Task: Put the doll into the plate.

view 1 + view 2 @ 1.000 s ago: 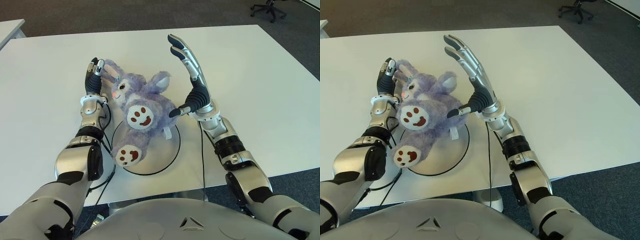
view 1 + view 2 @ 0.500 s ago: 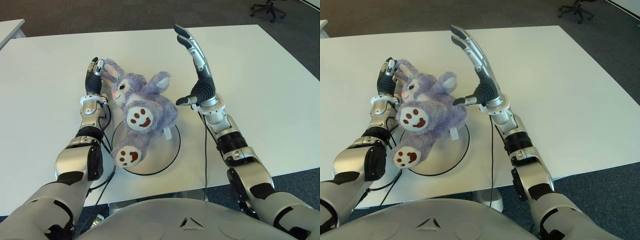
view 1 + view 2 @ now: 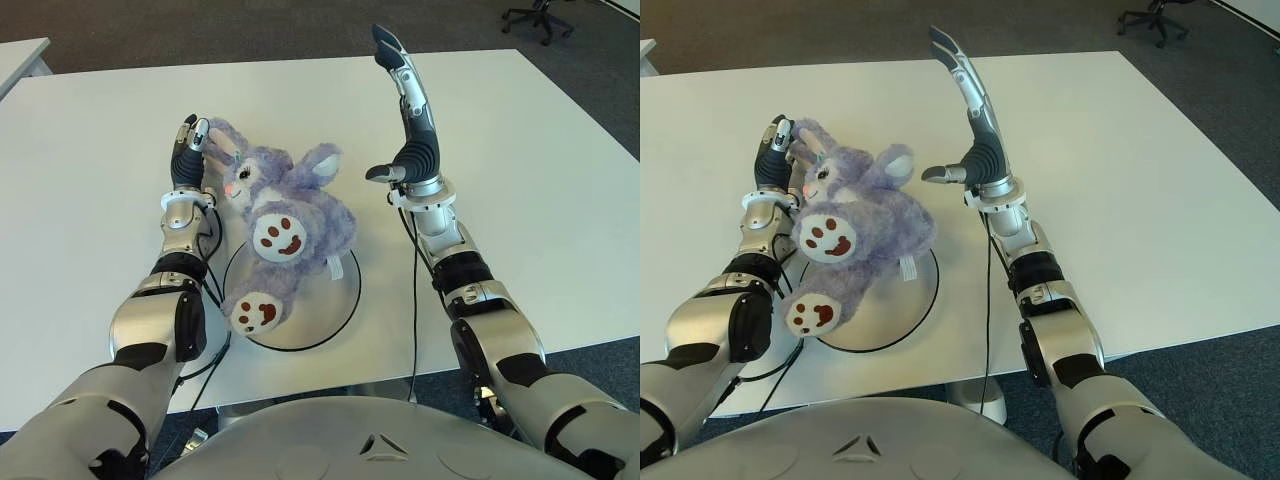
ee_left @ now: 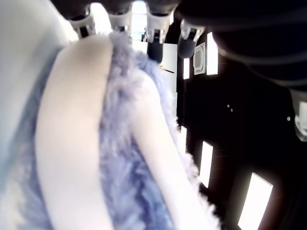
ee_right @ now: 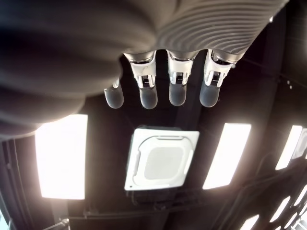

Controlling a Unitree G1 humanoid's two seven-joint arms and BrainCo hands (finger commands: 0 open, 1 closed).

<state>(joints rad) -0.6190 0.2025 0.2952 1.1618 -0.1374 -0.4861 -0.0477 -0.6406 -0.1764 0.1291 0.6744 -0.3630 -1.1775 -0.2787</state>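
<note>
White table [image 3: 520,140] filling the room's middle, and the purple doll [image 3: 285,225] is lying across the plate [image 3: 335,310]. Left hand [image 3: 187,150] is pressing against its ear, fingers extended; right hand [image 3: 408,110] is hovering beside it, spread wide, gripping nothing.

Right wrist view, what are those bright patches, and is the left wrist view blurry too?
Right wrist view: the open right hand points up, so bright ceiling light panels glare against a dark ceiling. Left wrist view: the fluffy purple plush rabbit doll fills the left part of the picture up close, soft and out of focus, its pale ear washed out; the left hand shows at that ear in the eye views.
</note>
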